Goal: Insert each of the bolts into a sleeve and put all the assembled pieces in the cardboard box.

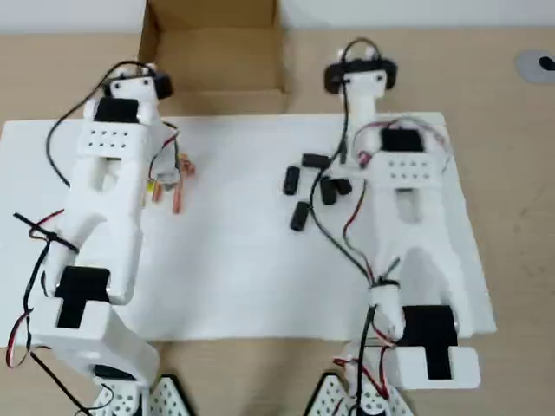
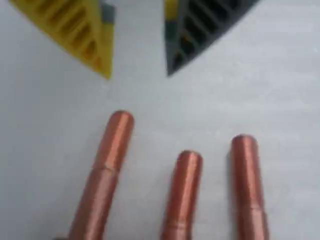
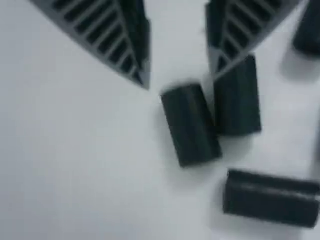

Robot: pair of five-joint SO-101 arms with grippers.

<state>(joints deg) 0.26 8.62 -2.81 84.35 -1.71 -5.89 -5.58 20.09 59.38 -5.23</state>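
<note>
While both arms hang over the flat white sheet point(image 1: 234, 277), we log: left gripper point(image 2: 137, 74) spread, grasping nothing, three smooth copper-coloured cylindrical bolts point(image 2: 182, 190) just beyond its ribbed fingertips | right gripper point(image 3: 178, 80) spread, empty, matte black cylindrical sleeves point(image 3: 190, 125) just past its tips | brown cardboard box point(image 1: 217, 52) well apart from both.

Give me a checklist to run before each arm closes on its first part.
1. Left gripper open, nothing in it: ok.
2. Bolts lying apart on the white mat, one graspable alone: ok.
3. Right gripper open: ok.
4. Sleeves spaced for a single grasp: not ok; two lie crowded together by the right gripper's fingers.
5. Cardboard box open at the top: ok.
</note>
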